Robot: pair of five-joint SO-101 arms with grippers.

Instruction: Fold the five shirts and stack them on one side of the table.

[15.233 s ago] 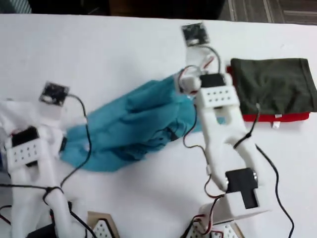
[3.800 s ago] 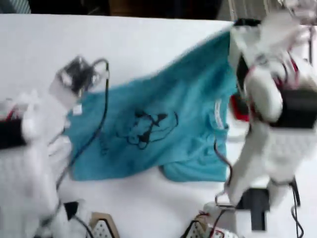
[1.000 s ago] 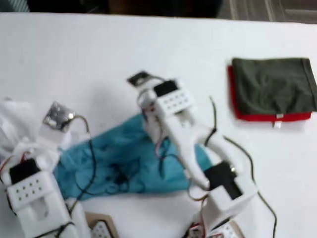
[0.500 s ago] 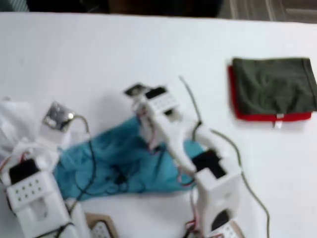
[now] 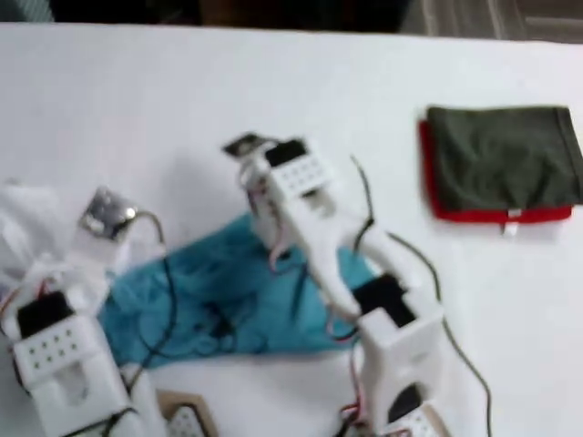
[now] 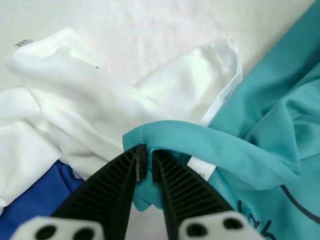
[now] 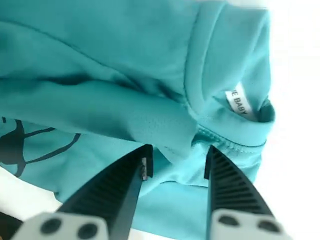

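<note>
A teal shirt (image 5: 219,291) with a black drawing lies crumpled near the table's front, between the two arms. My left gripper (image 6: 148,160) is shut on a folded hem of the teal shirt (image 6: 270,130) at its left end. My right gripper (image 7: 176,162) hangs open just above the teal shirt (image 7: 100,60), close to the collar and its white label (image 7: 237,105). In the high view the right arm (image 5: 301,182) leans over the shirt's far edge. A folded dark green shirt (image 5: 501,155) rests on a folded red shirt (image 5: 483,216) at the right.
A loose white shirt (image 6: 75,90) and a blue shirt (image 6: 30,195) lie bunched under and beside the teal hem, at the table's left edge (image 5: 27,218). The white table (image 5: 164,91) stretches bare toward the back.
The teal shirt, held spread out a few seconds ago, now lies bunched near the front. Over the last second the right arm shifted slightly left over it; the left arm stayed put.
</note>
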